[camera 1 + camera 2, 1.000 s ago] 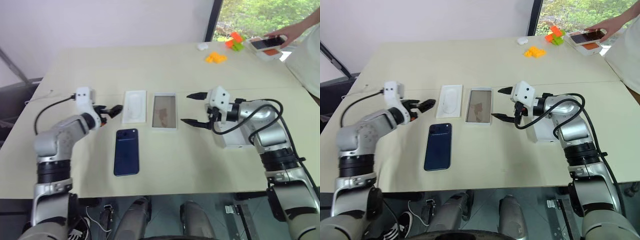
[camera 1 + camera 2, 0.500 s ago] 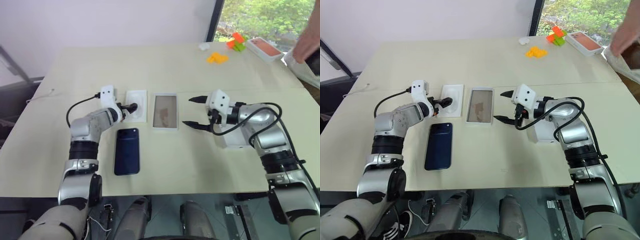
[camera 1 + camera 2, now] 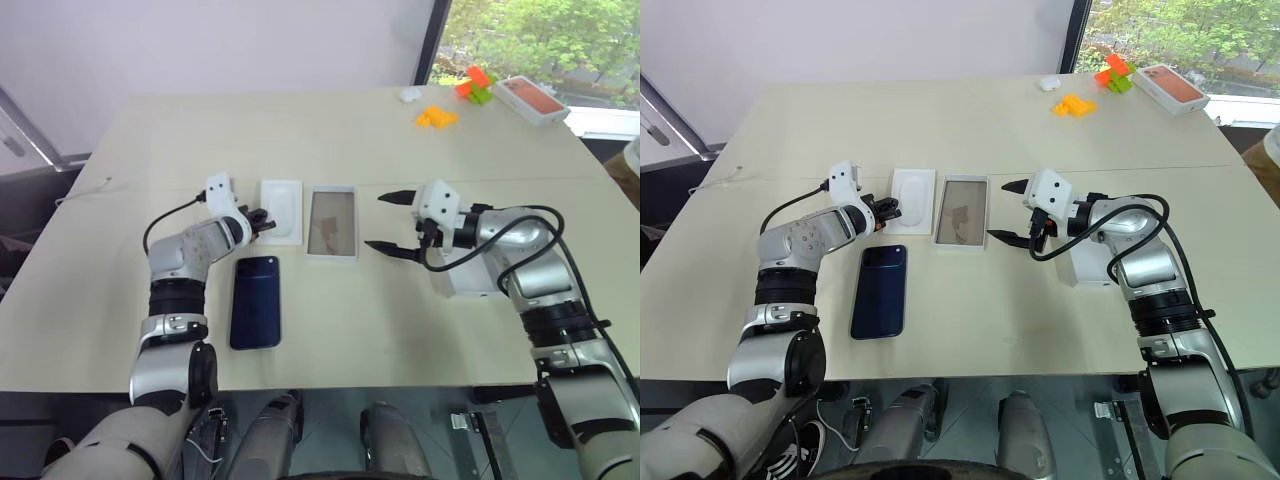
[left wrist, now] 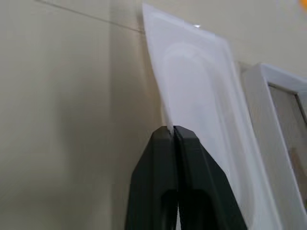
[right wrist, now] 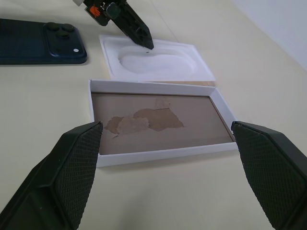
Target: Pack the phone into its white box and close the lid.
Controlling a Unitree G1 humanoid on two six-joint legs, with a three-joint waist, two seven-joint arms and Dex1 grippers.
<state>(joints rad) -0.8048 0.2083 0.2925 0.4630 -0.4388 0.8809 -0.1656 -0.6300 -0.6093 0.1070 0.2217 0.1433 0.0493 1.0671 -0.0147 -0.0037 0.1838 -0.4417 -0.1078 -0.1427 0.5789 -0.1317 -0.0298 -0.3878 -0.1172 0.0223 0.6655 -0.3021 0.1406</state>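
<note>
The left gripper (image 4: pixel 173 130) has its two black fingers pressed together on the near edge of the flat white insert (image 3: pixel 281 210), which seems slightly lifted at that edge, though the wrist view is too close to be sure. The insert lies just beside the white box (image 3: pixel 331 221), whose brownish floor is bare. The phone (image 3: pixel 255 301) lies flat on the table (image 3: pixel 330 130), back side up, just in front of the insert and near the left arm, apart from the box. The right gripper (image 3: pixel 386 221) hovers beside the right side of the box with its fingers spread wide and holds nothing. A white block, perhaps the lid (image 3: pixel 462 281), rests under the right forearm.
</note>
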